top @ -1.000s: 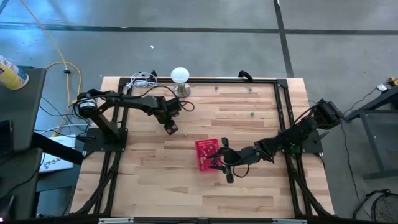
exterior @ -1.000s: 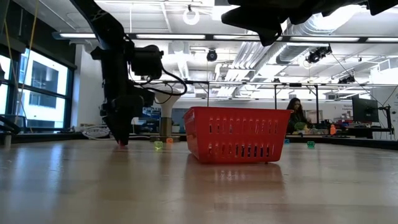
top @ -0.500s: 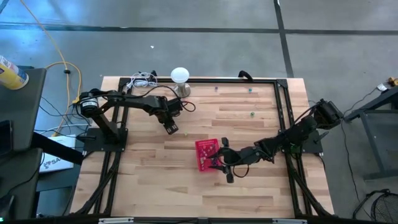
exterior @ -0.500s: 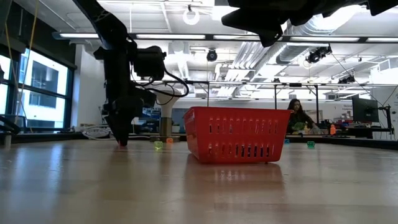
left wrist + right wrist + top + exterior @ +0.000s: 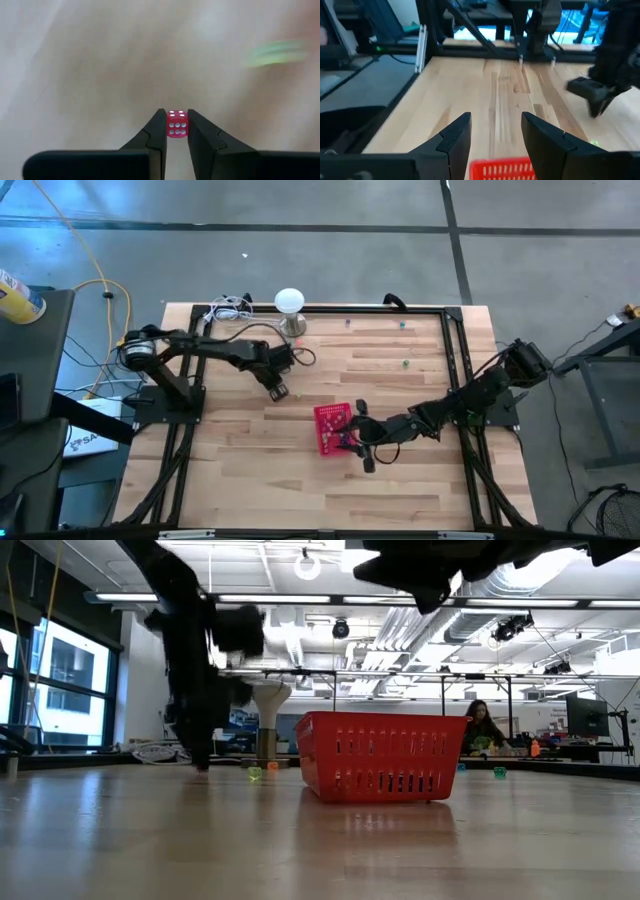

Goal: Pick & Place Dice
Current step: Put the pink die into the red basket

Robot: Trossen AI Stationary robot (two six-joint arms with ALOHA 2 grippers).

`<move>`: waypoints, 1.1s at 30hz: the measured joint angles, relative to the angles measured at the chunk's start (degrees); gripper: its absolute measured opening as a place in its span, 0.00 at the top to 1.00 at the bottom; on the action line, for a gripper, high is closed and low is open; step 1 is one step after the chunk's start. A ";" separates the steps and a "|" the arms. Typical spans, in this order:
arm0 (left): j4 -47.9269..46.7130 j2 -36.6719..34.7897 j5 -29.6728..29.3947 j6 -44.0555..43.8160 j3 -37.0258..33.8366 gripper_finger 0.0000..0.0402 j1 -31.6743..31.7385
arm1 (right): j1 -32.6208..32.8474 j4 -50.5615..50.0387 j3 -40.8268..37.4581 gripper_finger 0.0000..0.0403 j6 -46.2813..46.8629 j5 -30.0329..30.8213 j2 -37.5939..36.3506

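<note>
— Left gripper (image 5: 177,125) has closed in since a second ago, hasn't it?
— Yes, it's clenched on a pink die (image 5: 177,123), at about ten o'clock from the red basket (image 5: 331,428).
— And the right gripper (image 5: 496,131)?
— Fingers parted, holding nothing, hovering at the basket's three o'clock edge.

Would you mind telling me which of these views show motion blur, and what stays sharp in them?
Left wrist view: the background smears, yet the pink die between the left gripper's fingers is crisp. Low view: the left arm is blurred, the red basket sharp. Right wrist view: slightly soft.
</note>
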 joint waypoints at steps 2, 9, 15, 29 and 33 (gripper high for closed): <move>5.25 -4.15 1.34 -0.76 0.44 0.89 -3.93 | 0.43 1.32 0.00 0.59 -0.27 -0.01 0.00; 32.37 -7.27 0.56 3.21 0.63 0.89 -20.44 | 2.11 3.20 0.00 0.59 -1.30 -6.47 0.00; 46.28 -4.41 -0.54 3.19 0.62 0.89 -29.01 | 3.49 7.58 -0.02 0.59 -2.12 -12.79 0.00; 52.17 3.69 0.50 7.52 0.71 0.74 -26.79 | 4.20 5.98 0.00 0.59 0.15 -12.17 0.00; 52.31 3.71 0.45 7.72 0.73 0.64 -26.26 | 4.20 5.68 0.00 0.59 0.17 -12.15 0.00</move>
